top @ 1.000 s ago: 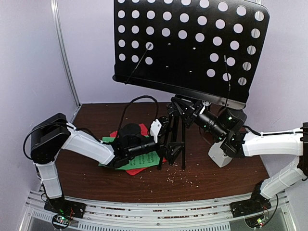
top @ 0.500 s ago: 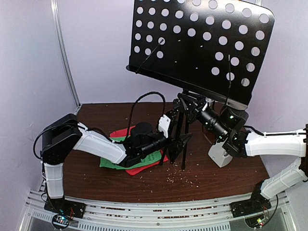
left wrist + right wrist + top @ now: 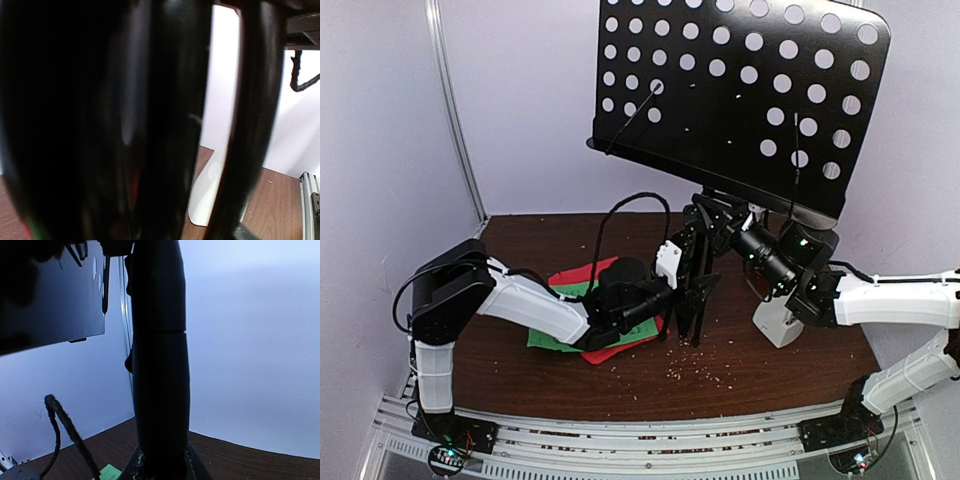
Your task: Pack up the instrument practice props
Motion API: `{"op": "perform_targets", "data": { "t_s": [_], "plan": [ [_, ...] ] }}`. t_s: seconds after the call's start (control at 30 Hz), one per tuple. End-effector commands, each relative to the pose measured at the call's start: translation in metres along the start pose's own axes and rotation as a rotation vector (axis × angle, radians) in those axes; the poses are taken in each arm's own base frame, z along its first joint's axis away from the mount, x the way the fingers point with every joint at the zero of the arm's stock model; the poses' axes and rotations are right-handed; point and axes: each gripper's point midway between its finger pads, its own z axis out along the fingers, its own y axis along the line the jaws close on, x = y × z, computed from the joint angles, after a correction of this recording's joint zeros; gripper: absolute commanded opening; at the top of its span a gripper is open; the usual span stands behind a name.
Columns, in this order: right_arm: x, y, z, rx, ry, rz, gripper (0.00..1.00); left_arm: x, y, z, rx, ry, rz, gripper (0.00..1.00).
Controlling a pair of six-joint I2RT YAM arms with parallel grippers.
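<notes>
The black perforated music stand [image 3: 740, 100] leans over the table's middle, its tripod legs [image 3: 692, 300] folded close together. My right gripper [image 3: 717, 225] is shut on the stand's pole [image 3: 160, 365] just under the desk; the pole fills the gap between its fingers [image 3: 192, 462]. My left gripper [image 3: 678, 285] is at the legs low down and seems shut on them; black tubes [image 3: 165, 120] fill the left wrist view and hide its fingers. The red sheet [image 3: 582, 274] and green sheet [image 3: 548, 335] lie under my left arm. The white metronome [image 3: 775, 322] stands at the right, also in the left wrist view [image 3: 212, 185].
Crumbs [image 3: 705, 370] are scattered on the brown table in front of the legs. A black cable [image 3: 620, 205] loops up behind my left arm. Purple walls close off the back and sides, with a metal rail [image 3: 620, 440] along the near edge.
The stand has shifted right and its desk risen. The tripod legs have come together from spread to folded. My left gripper has moved right with the legs.
</notes>
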Motion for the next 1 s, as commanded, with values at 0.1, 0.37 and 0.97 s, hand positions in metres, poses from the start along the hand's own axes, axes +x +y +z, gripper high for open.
{"op": "perform_targets", "data": {
  "t_s": [0.1,0.37,0.97],
  "plan": [
    [-0.025,0.038,-0.013,-0.135,-0.04,0.071,0.14,0.042,0.028,-0.011,-0.088,0.099,0.044,0.44],
    [-0.011,0.007,-0.013,0.046,0.001,0.102,0.28,0.056,0.022,-0.027,-0.059,0.101,0.084,0.37],
    [-0.037,0.02,0.002,-0.007,-0.045,0.085,0.49,0.059,0.011,-0.022,-0.034,0.124,0.125,0.34]
  ]
}}
